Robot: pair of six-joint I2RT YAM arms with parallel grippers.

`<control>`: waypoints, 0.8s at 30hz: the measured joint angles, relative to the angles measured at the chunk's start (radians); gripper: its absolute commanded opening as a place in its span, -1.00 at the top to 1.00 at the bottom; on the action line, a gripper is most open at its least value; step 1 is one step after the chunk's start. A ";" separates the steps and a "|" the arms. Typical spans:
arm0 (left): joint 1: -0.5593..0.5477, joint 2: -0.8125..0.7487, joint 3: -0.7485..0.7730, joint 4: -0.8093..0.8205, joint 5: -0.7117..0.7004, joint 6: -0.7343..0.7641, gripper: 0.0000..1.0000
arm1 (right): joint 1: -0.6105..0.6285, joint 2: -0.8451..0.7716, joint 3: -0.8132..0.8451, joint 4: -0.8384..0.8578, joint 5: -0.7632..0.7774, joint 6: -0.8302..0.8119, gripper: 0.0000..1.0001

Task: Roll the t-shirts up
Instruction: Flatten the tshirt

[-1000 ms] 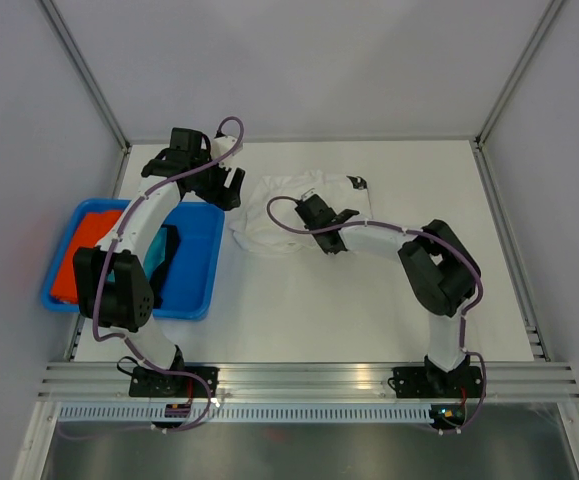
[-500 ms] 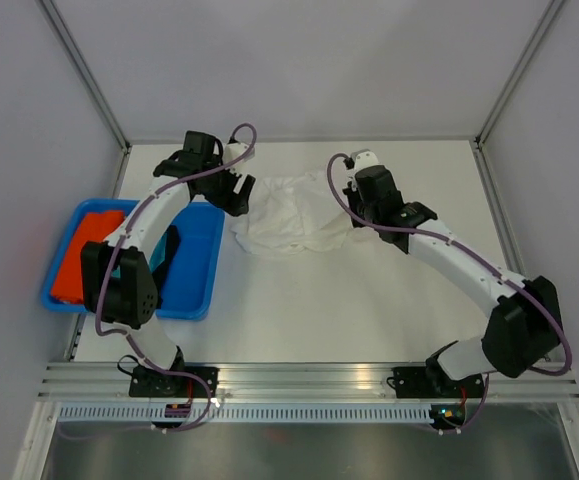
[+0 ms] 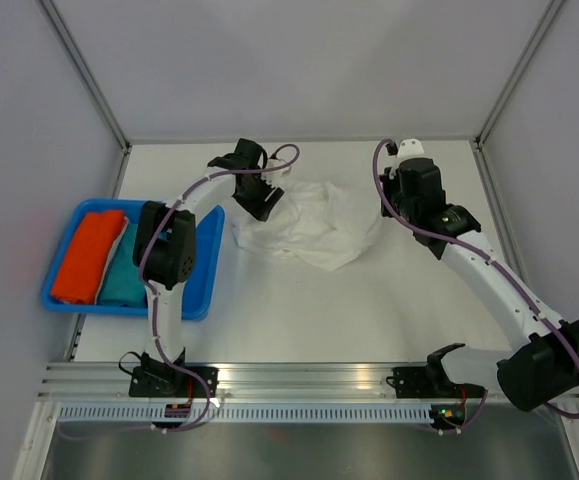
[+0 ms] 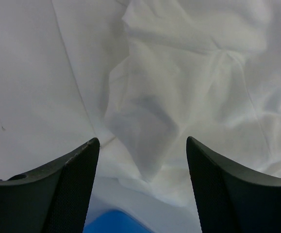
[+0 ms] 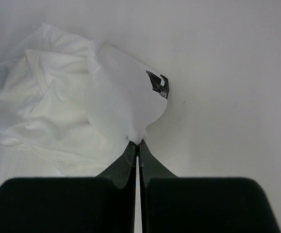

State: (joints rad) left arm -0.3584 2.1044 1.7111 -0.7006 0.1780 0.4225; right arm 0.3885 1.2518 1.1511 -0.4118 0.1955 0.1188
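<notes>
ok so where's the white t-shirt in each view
Top external: white t-shirt lies crumpled just above picture centre.
Left wrist: it fills most of the frame.
Right wrist: upper left, its edge pinched in the right gripper.
Shared landmark: blue tray, also at the left wrist view's bottom edge.

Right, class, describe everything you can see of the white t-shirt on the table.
The white t-shirt is soft, thin-looking cloth, crumpled and creased rather than spread flat. It lies on the white table toward the far side, just right of the blue tray. A small black-and-grey print shows near its right edge. That edge is drawn to a point, pinched in the shut right end effector. The left end effector hovers open over its left part; contact cannot be told.
</notes>
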 measured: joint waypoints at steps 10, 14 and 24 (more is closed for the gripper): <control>-0.017 0.052 0.008 -0.009 -0.016 0.055 0.95 | -0.109 0.005 -0.031 0.003 -0.049 0.018 1.00; -0.017 0.052 0.008 -0.015 -0.013 0.055 0.95 | -0.145 0.016 -0.034 0.008 -0.072 0.030 1.00; 0.000 0.018 0.008 0.024 -0.022 0.018 0.95 | -0.197 0.043 -0.006 0.005 -0.131 0.046 0.99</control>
State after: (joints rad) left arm -0.3580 2.1227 1.7195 -0.6765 0.1558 0.4404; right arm 0.1913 1.2949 1.1454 -0.4065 0.0643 0.1650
